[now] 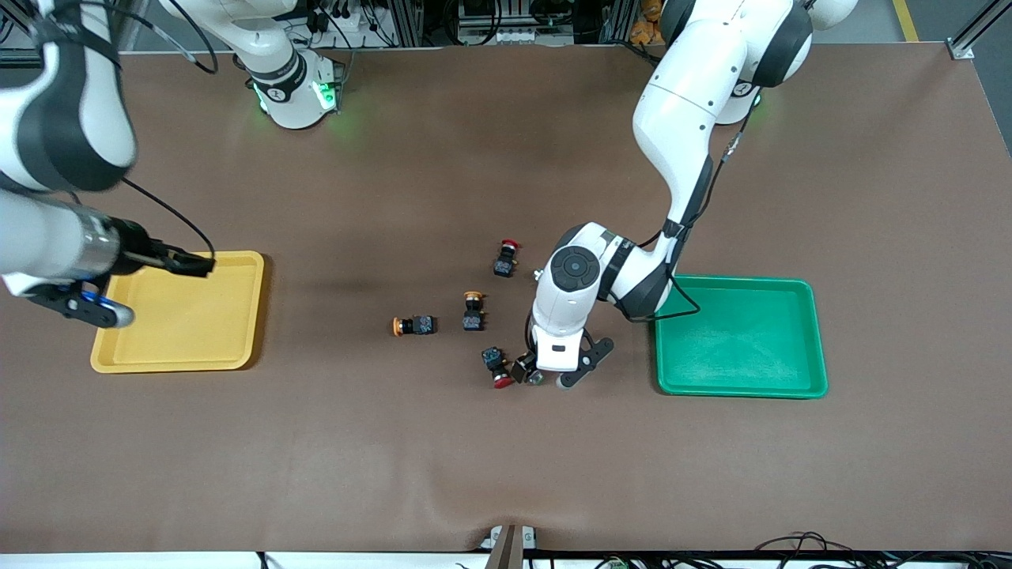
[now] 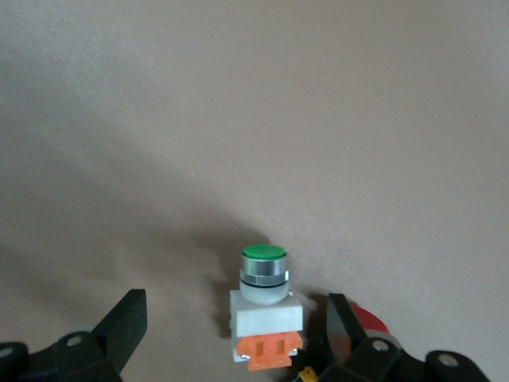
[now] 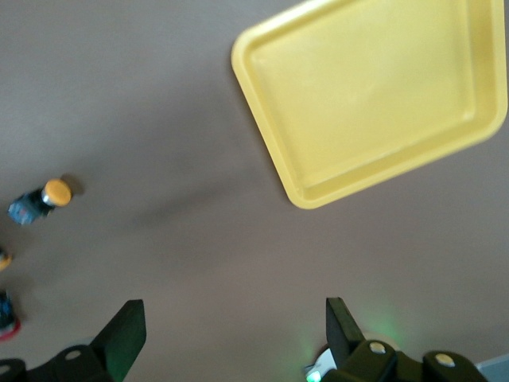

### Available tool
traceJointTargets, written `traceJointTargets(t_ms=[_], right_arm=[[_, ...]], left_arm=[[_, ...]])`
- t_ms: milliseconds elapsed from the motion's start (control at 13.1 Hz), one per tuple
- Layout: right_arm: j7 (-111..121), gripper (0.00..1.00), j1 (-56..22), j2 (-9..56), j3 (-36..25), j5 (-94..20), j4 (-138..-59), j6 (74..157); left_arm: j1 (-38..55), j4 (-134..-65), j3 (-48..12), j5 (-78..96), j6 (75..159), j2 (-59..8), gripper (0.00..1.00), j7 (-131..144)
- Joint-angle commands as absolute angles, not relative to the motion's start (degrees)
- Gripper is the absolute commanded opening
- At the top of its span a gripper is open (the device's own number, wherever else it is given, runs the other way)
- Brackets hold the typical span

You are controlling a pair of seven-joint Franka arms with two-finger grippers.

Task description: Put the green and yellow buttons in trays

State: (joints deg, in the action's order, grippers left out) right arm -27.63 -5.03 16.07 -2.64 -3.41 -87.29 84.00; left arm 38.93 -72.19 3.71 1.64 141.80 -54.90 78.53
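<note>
A green button (image 2: 266, 306) with a white body and an orange block stands on the brown table between the open fingers of my left gripper (image 2: 235, 338). In the front view the left gripper (image 1: 547, 378) is low over the middle of the table and hides most of that button (image 1: 535, 379). Two yellow buttons (image 1: 473, 310) (image 1: 411, 325) lie toward the right arm's end from it. The green tray (image 1: 739, 336) and the yellow tray (image 1: 190, 324) lie at the two ends. My right gripper (image 1: 194, 263) hangs open and empty over the yellow tray (image 3: 374, 87).
A red-capped button (image 1: 498, 370) lies right beside the left gripper, its cap (image 2: 372, 320) showing past one finger. A second red-capped one (image 1: 506, 257) lies farther from the front camera. Two yellow buttons show in the right wrist view.
</note>
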Motion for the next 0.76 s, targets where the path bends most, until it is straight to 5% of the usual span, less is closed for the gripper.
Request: traceJointTargets(t_ms=[0,688], right_arm=[[-39.7,1.00,-7.7,17.7,-2.6,-0.2,-85.9,80.3],[-60.4,1.00,-8.7,25.8,-2.5,-10.0,-84.6,90.4]], left_arm=[[40.2,-70.1,4.8,0.5,144.4,-57.2,1.00,81.8],[40.4,-70.1,4.8,0.6,144.6,-58.4,0.97,81.6]])
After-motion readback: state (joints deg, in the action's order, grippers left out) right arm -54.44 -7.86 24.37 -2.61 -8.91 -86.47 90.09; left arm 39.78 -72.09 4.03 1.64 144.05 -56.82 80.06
